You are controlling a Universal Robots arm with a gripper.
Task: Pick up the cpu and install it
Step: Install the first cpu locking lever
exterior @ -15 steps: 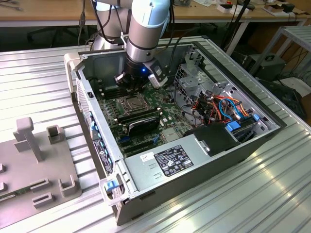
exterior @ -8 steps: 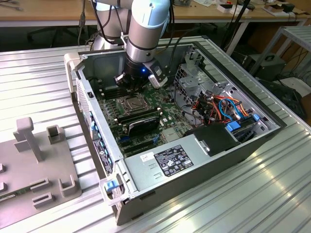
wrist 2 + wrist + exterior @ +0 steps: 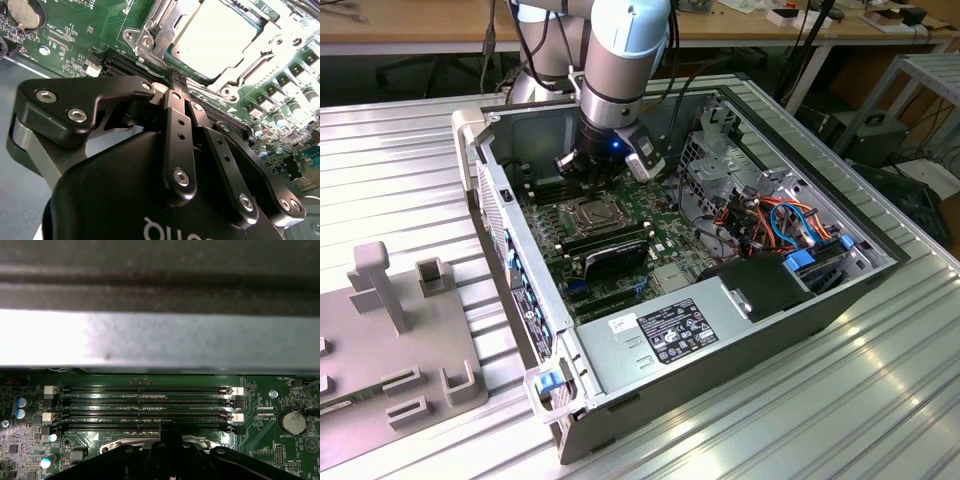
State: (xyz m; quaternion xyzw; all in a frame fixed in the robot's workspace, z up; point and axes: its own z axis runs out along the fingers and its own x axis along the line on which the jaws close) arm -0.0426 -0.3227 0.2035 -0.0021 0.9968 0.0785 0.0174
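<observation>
Pincer (image 3: 177, 82): fingers drawn together, nothing visible between them, tips standing just beside the edge of the socket frame (image 3: 145, 40) and above the motherboard (image 3: 75, 30). In the first wrist view the pincer (image 3: 170, 432) sits close to the nearest of the memory slots (image 3: 145, 407).

The cpu (image 3: 215, 37) lies inside the socket, silver-grey face up, and the frame surrounds it. Whether the frame is latched cannot be told.

The computer case (image 3: 720, 330) lies open on the ribbed metal tabletop (image 3: 880, 400), with the arm reaching down into it.

Hazards, as judged:
- The tips are very near the frame and the slots, so a small sideways drift could scrape the board or catch a slot latch
- Any downward push on a chip not lying flat could bend the socket contacts
- A knock against the frame could shift the chip in its seat
</observation>
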